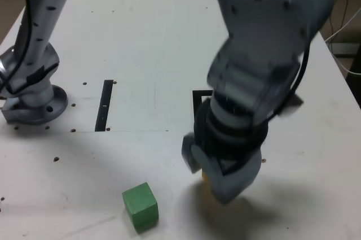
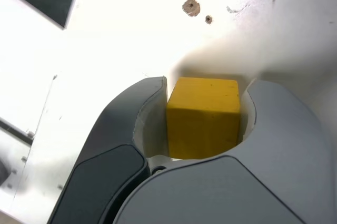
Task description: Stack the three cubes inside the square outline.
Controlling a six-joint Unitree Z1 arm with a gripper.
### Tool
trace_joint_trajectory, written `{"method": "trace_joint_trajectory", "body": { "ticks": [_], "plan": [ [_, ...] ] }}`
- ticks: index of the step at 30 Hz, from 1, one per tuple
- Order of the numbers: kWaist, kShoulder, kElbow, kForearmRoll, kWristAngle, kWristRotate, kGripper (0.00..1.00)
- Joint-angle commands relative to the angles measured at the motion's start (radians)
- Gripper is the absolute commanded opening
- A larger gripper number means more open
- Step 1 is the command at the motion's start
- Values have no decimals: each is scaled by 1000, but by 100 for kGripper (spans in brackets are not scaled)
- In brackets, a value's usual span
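The jaws are closed around the yellow cube [image 2: 203, 116] just off the desk [image 1: 146, 36], near the square outline [image 1: 198, 97]. Lift it straight up before swinging over, so it doesn't twist; the green cube [image 1: 140, 205] waits nearby.

White table [image 1: 146, 42], scuffed, small screw holes. Arm base [image 1: 34, 101] bolted at exterior view's left. Black strip [image 1: 105, 105] just right of it. Square outline [image 1: 201, 97] mid-right, mostly hidden. Green cube [image 1: 140, 206] near edge; yellow cube [image 2: 202, 117] right of it.
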Motion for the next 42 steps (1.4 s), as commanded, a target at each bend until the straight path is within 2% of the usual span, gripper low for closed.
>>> {"method": "trace_joint_trajectory", "body": {
  "ticks": [1,6,11,26,42],
  "plan": [
    [10,-19,-32,38,2,-21,28],
    [55,-37,-87,135,-12,-107,28],
    [133,-64,-87,175,-40,-163,28],
    [379,-137,-12,173,-85,-223,28],
    [504,-96,-43,158,-121,-284,28]
  ]
}}
